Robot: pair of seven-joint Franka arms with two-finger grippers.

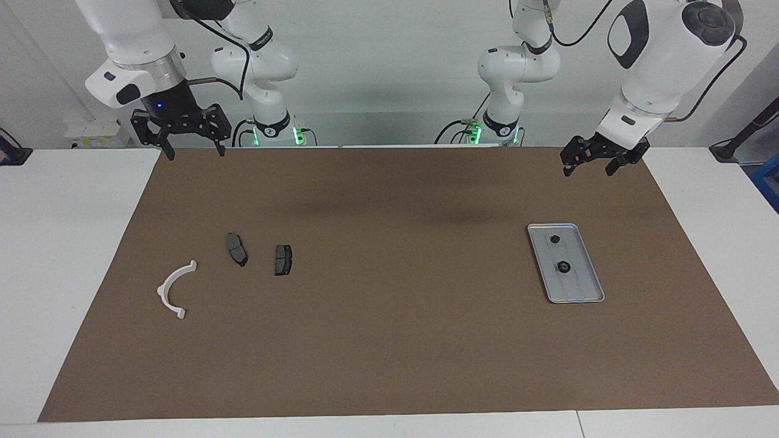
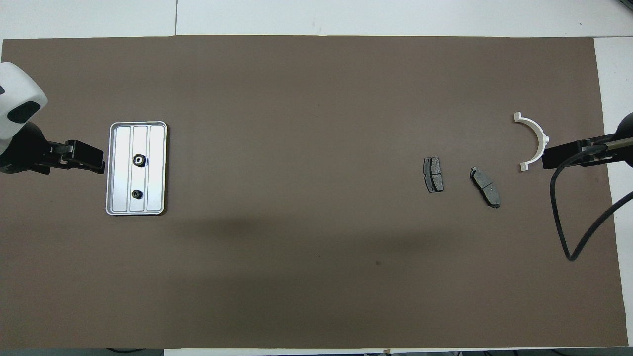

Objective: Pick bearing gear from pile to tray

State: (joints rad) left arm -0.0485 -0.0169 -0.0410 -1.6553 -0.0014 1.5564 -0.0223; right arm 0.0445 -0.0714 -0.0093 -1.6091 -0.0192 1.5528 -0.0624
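On the tray (image 1: 551, 291), two bearing gears (image 1: 563, 267); left tool (image 1: 588, 166) and right tool (image 1: 192, 149) aloft, released, empty.

No readable text, label, brand, number or sign shows on any arm, part, tray or surface here.

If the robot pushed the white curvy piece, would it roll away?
Probably not: the white bracket lies flat on the brown mat, so it would likely slide or spin. It looks thin and probably light. Its open arc might slip from a grip.
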